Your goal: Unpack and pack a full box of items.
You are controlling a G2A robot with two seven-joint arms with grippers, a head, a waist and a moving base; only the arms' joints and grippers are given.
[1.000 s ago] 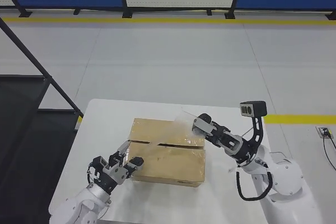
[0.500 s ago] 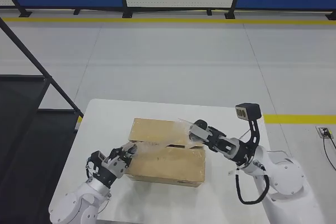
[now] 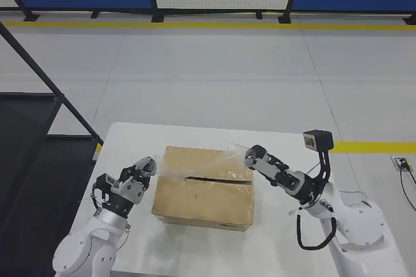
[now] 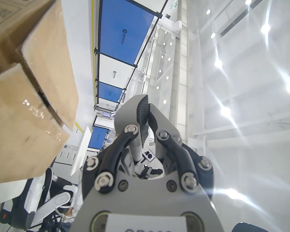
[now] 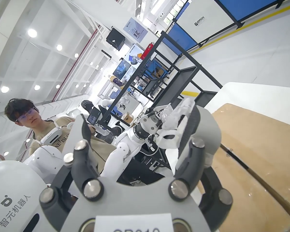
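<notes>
**Box** [image 3: 204, 194]: is showing matt brown cardboard, faintly fibrous, with cut edges looking rough.
**Tape** [image 3: 225, 154]: clear plastic film is glinting glossy and crinkling over the far flap. A whitish crumpled wad of it is clinging to one pad of the right gripper [image 3: 252, 154].
**Table** [image 3: 128, 149]: is presenting a smooth white top with a faint sheen.
**Left gripper** [image 4: 147, 112]: is showing smooth matt grey shells, plastic or painted metal, black ribbed rubbery pads [image 4: 141, 117], black satin links [image 4: 111, 150] and bright metal screws [image 4: 130, 129].
**Floor** [image 3: 215, 76]: pale smooth coating is reflecting light softly.
</notes>
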